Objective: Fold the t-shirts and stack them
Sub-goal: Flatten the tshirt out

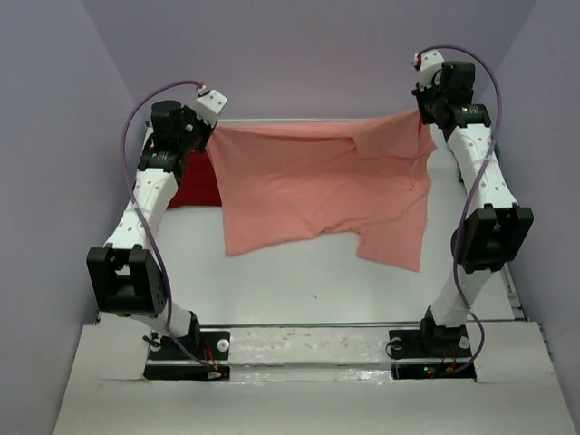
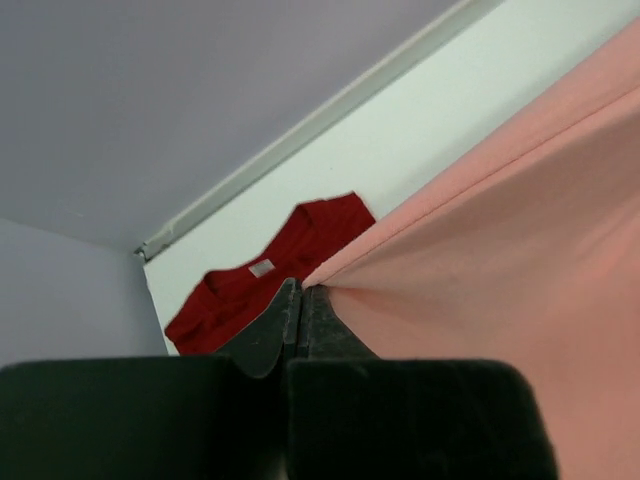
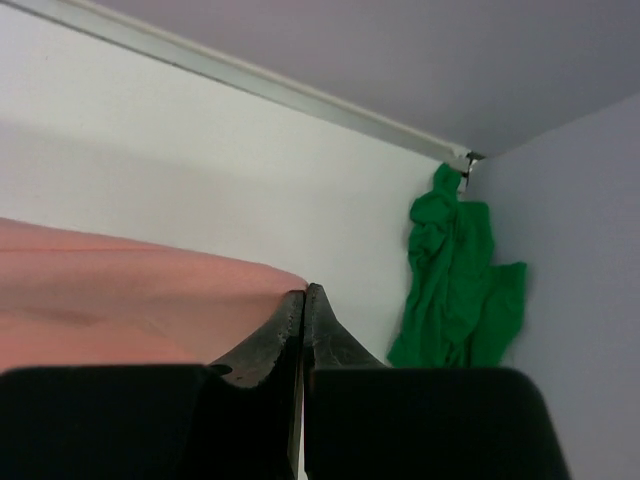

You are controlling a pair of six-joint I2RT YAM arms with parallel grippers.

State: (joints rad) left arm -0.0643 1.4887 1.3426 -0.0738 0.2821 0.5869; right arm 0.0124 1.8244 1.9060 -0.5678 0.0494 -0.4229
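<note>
Top external view, upper half: left gripper [image 1: 210, 129] and right gripper [image 1: 424, 121] pinched the pink shirt [image 1: 317, 186] by its corners; limp, light cloth likely suited corner holds.

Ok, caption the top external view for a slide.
Left tool and right tool hold the salmon-pink t-shirt stretched over the table; dark red t-shirt lies at left.

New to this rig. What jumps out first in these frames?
The salmon-pink cloth t-shirt catches the eye first. It is stretched wide across the far half of the white table, one far corner pinched in the shut left jaws and the other in the shut right jaws. Next come the dark red cloth t-shirt lying at the far left and the bright green cloth t-shirt crumpled in the far right corner.
</note>
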